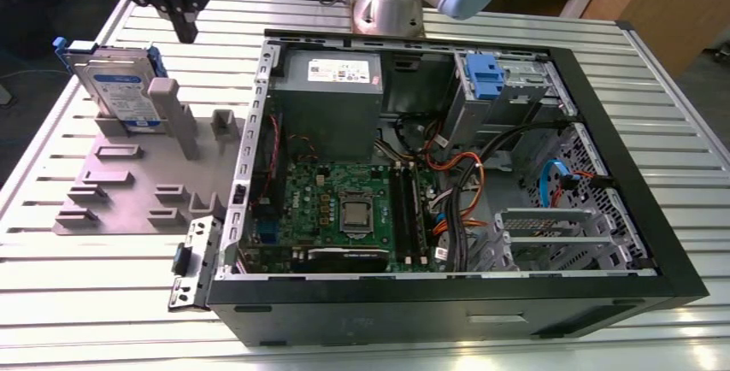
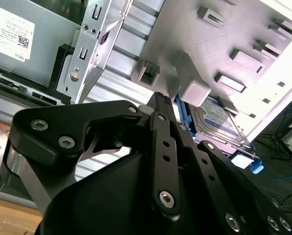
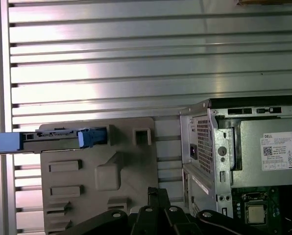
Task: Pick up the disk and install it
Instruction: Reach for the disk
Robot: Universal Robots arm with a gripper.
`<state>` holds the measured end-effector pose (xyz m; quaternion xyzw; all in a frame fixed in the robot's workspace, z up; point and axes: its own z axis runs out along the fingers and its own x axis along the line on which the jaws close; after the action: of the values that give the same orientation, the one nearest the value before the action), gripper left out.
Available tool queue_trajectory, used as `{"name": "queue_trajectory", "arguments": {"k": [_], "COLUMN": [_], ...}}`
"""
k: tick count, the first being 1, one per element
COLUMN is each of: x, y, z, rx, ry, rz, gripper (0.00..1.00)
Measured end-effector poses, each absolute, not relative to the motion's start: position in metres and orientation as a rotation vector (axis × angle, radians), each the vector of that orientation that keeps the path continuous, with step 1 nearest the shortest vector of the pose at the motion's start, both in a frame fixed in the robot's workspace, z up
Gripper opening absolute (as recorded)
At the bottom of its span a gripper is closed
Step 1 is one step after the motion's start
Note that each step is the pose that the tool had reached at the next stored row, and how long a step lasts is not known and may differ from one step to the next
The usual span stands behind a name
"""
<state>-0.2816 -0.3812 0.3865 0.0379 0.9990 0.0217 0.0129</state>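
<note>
Hanging above the grey holder, the gripper is closed tight and holds nothing. If it goes down closed, it could bump the disk and tip it. The disk stands on its edge at the holder's far left, beside the open computer case. Its label faces near, and its long side seems to run left to right.

Disk: upright in grey fixture, ten o'clock on table. Gripper: eleven o'clock, above the fixture, apart from the disk. Open computer case: centre to four o'clock.
</note>
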Motion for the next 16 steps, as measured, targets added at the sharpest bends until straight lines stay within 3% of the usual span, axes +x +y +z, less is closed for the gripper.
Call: {"name": "queue_trajectory", "arguments": {"k": [16], "x": [-0.2891], "y": [-0.3812], "z": [0.3854], "rx": [0.118], "ry": [3.113], "rz": [0.068], "gripper": [0.11]}}
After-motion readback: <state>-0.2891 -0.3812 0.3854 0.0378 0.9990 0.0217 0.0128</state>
